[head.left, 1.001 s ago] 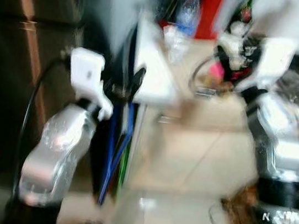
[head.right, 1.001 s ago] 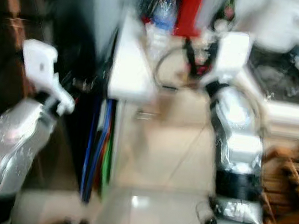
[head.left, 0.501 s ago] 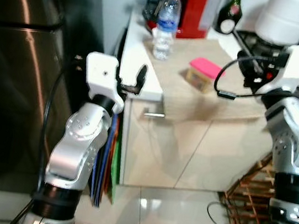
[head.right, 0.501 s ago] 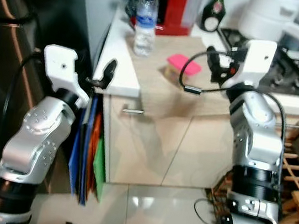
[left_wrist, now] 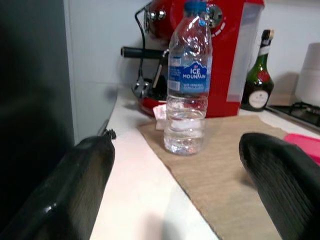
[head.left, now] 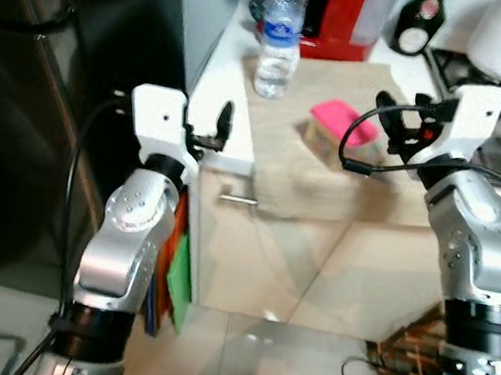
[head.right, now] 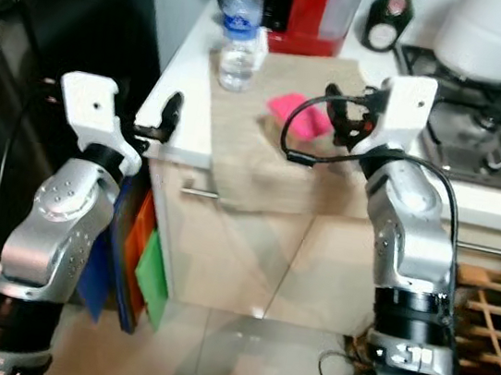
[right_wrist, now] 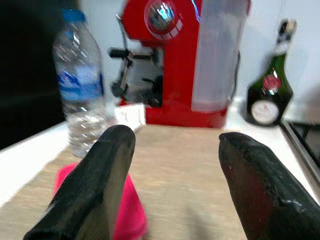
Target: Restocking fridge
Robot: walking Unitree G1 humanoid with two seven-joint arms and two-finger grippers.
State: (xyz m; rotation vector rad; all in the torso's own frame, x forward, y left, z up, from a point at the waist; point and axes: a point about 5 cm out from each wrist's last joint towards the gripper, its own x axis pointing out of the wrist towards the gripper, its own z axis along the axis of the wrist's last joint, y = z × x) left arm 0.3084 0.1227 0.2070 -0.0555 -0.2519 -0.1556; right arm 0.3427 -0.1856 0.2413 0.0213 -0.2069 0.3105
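Left gripper [head.left: 219, 125]: fingers spread apart, nothing held, raised at the near left edge of the counter [head.left: 218, 71].
Right gripper [head.right: 340, 116]: fingers spread apart, nothing held, raised over the beige mat [head.left: 330, 152], just beside the pink-lidded container [head.left: 338, 130].
Water bottle [left_wrist: 188, 80]: upright on the far left of the mat, in front of the red coffee machine [left_wrist: 235, 55]; a green bottle [left_wrist: 258, 75] stands to the right.
Fridge [head.left: 48, 103]: dark door, left of the counter, shut.
Change: the counter is seen closer and sharper than half a second ago; blur from walking has gone, and the right gripper is now nearer the container.
Meaning: the approach is judged nearly finished; a grasp of the bottle or container has not yet been made.
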